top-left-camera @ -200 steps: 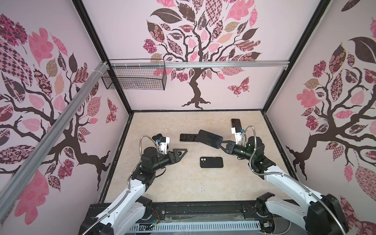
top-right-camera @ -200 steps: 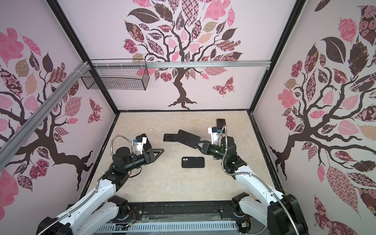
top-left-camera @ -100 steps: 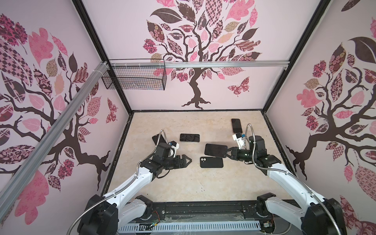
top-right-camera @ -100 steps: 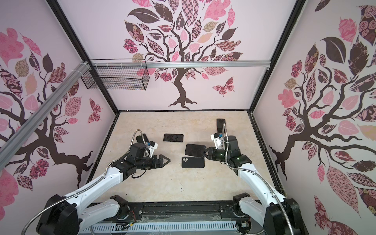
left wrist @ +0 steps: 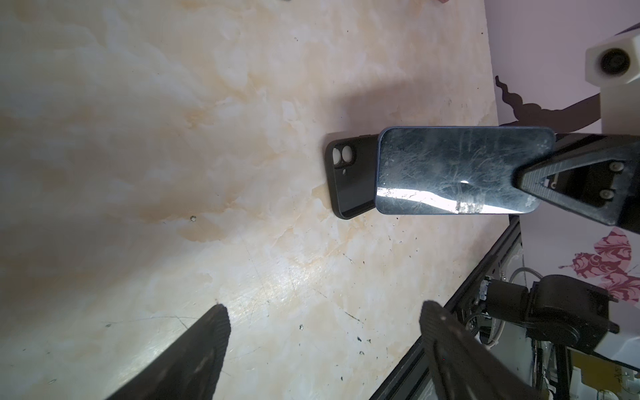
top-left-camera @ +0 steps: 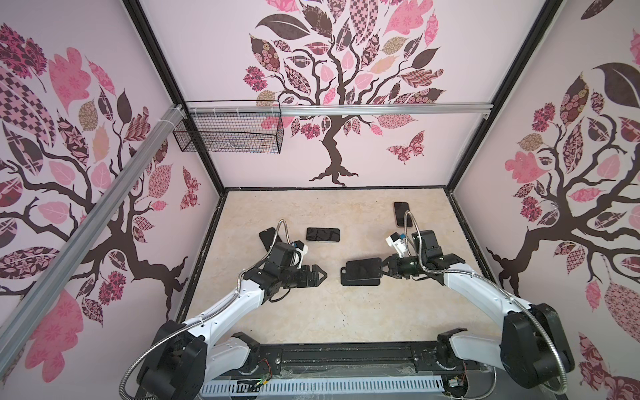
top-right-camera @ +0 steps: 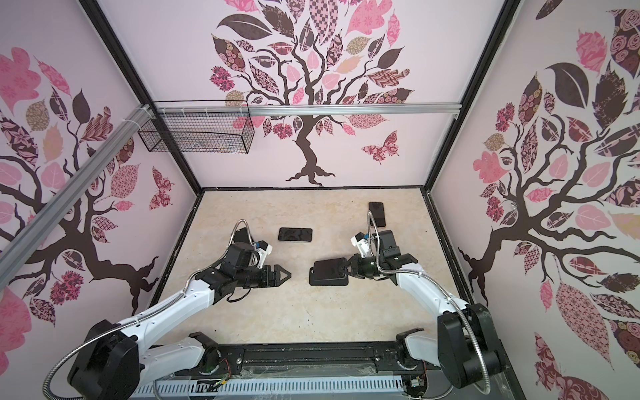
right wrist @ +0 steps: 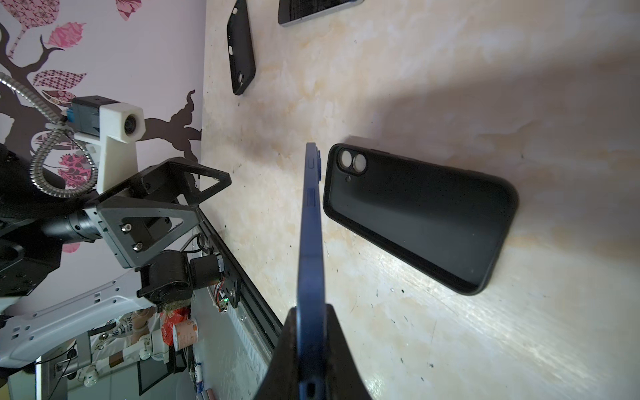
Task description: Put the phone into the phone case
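While the right gripper (top-left-camera: pixel 382 266) pinches one short end of the blue phone (top-left-camera: pixel 363 268) between fingers pressed hard against its two faces, the phone hangs roughly level just over the black phone case (top-left-camera: pixel 358 281), which lies open side up on the marble-look table (top-left-camera: pixel 346 311) a little right of the middle. Both top views show the phone covering most of the case, shifted slightly toward the back wall, so the case's near edge (top-right-camera: pixel 329 282) peeks out. Seen from the right wrist, the phone (right wrist: pixel 311 242) is edge-on with its camera bump turned toward the case (right wrist: pixel 415 214), and a gap shows between them at the far end. The scratched screen (left wrist: pixel 460 173) faces away from the case (left wrist: pixel 349 180). Off to the left, the left gripper (top-left-camera: pixel 320 275) hovers above bare table, pointing at the case but well apart from it, its fingers (left wrist: pixel 207 356) spread wide and holding nothing. Farther back lie a second phone (top-left-camera: pixel 322 234), a third phone (top-left-camera: pixel 401 214) near the right wall, and a spare case (top-left-camera: pixel 266 237) partly hidden by the left arm.
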Robot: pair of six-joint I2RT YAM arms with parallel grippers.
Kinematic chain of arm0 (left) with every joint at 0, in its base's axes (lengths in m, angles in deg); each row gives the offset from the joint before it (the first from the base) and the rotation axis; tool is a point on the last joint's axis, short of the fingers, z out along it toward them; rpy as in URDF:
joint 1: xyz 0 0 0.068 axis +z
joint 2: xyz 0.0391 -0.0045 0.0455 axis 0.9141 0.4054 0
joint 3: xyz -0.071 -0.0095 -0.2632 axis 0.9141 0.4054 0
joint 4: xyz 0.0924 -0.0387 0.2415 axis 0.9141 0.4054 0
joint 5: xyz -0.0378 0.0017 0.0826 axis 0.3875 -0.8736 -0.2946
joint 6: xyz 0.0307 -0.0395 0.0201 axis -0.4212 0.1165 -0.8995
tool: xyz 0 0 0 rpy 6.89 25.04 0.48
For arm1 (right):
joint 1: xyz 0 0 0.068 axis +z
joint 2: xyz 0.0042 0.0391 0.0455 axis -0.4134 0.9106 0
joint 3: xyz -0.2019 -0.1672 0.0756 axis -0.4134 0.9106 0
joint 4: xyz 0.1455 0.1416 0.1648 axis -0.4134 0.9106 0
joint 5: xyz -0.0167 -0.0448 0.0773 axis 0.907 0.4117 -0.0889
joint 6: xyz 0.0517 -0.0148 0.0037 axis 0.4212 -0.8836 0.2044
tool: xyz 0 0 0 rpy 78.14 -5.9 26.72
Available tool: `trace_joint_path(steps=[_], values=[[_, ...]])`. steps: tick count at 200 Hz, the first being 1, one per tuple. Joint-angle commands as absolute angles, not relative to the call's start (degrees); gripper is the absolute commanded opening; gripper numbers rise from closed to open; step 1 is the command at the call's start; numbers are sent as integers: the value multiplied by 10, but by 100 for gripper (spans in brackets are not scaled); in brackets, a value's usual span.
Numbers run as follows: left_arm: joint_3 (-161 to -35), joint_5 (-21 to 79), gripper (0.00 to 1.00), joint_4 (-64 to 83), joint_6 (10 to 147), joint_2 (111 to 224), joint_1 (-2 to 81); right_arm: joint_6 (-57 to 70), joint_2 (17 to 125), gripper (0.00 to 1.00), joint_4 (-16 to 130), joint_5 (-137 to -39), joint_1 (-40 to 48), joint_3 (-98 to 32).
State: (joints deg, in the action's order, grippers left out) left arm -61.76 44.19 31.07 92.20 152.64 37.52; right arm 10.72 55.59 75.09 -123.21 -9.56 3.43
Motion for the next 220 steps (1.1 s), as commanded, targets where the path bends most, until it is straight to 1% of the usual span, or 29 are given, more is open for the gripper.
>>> trace_joint_path(steps=[1,26,79,138,187,220], values=[[-649,435,88,293,902,1540,372,82,575,0,756,-1248,-98,0],[-653,439,85,277,898,1560,369,81,598,2,755,-1258,-98,-7],[-660,442,82,254,887,1596,354,61,649,2,778,-1269,-99,-27],[-663,444,79,243,874,1621,349,74,678,2,747,-1283,-98,-14],[-664,451,69,218,882,1660,345,94,697,2,708,-1304,-99,3],[-662,445,63,200,894,1681,343,121,713,0,671,-1321,-98,18]])
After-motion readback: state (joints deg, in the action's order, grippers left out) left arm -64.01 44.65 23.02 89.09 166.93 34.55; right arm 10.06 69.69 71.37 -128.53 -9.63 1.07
